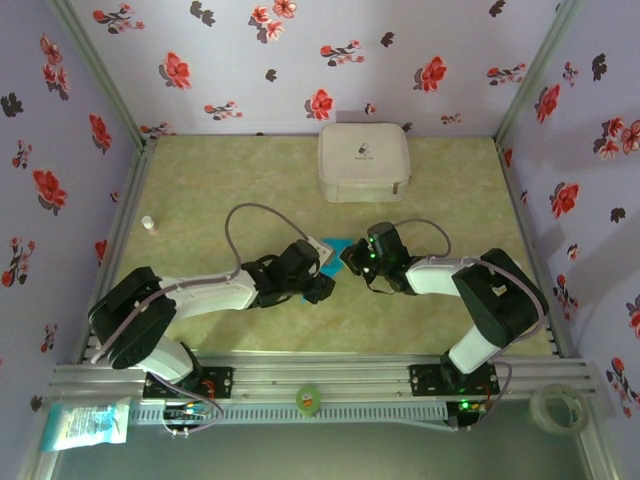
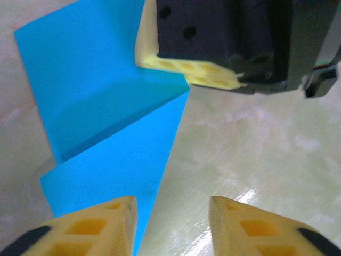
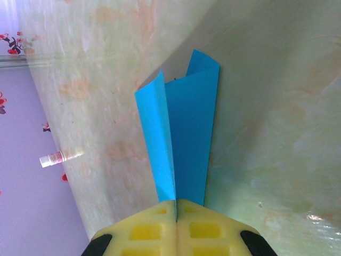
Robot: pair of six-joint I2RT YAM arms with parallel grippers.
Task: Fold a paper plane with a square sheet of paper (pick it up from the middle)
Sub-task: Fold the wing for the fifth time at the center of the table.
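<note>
Soft, even overhead light; top view hazy, low contrast. Left wrist: white glare on table (image 2: 256, 197) right of paper (image 2: 101, 101), left gripper (image 2: 171, 207) blurred, fold shadow across paper. Right wrist: faint shadow right of paper, glare beyond.

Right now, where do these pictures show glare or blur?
Top external: soft, even light, slightly hazy. Left wrist: bright glare on the table near the left pincer, which is blurred. Right wrist: the blue paper is crisp, while the right pincer is out of focus.
</note>
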